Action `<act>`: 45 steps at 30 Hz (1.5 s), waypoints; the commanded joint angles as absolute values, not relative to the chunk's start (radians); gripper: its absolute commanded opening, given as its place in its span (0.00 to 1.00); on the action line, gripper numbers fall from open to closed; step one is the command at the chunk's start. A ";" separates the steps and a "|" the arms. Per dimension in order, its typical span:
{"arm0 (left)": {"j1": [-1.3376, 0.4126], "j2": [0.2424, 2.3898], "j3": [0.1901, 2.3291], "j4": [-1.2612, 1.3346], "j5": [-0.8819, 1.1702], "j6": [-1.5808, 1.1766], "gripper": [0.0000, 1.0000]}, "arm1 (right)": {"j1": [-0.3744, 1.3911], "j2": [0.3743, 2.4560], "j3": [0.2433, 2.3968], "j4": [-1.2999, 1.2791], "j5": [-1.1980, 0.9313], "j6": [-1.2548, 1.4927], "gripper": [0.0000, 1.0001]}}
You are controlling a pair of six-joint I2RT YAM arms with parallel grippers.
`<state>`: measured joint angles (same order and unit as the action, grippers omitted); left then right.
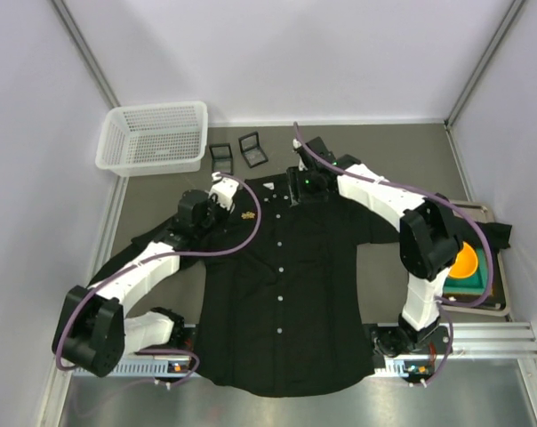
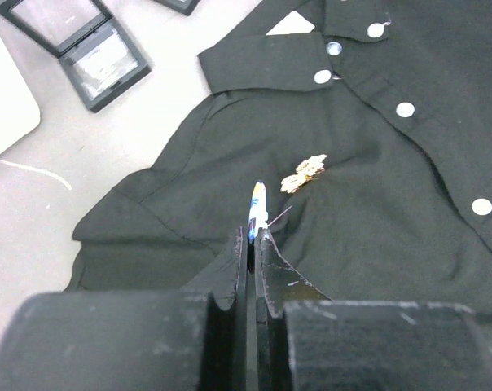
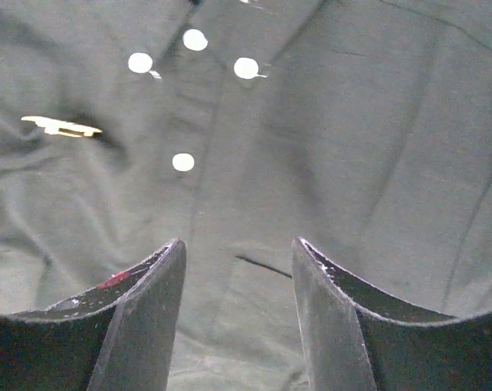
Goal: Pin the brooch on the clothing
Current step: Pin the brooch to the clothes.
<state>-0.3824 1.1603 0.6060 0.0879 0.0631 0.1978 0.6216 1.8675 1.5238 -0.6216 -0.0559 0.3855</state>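
Observation:
The clothing (image 1: 277, 302), a black shirt with white buttons, lies flat on the table, collar at the far side. A small gold brooch (image 1: 247, 213) sits on its chest near the collar, also seen in the left wrist view (image 2: 305, 173) and at the left of the right wrist view (image 3: 60, 126). My left gripper (image 2: 252, 234) hovers just short of the brooch, shut on a small white-and-blue piece (image 2: 257, 202) with a thin pin sticking out. My right gripper (image 3: 238, 248) stands open over the shirt front (image 3: 352, 122) by the collar, with nothing between its fingers.
A white mesh basket (image 1: 153, 135) stands at the far left. Two open black jewellery boxes (image 1: 237, 153) lie beyond the collar, one seen close (image 2: 75, 41). A tray with an orange object (image 1: 468, 262) sits at the right edge, beside the right arm.

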 commanded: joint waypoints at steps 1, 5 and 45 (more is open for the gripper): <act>-0.452 1.187 0.652 0.170 0.043 0.213 0.00 | 0.594 1.844 1.485 -0.650 0.022 0.333 0.54; -0.538 1.259 0.693 0.199 -0.045 0.195 0.00 | 0.575 1.870 1.493 -0.652 0.067 0.321 0.52; -0.882 1.741 0.792 0.655 -0.390 0.057 0.00 | 0.431 1.996 1.571 -0.609 -0.129 0.299 0.09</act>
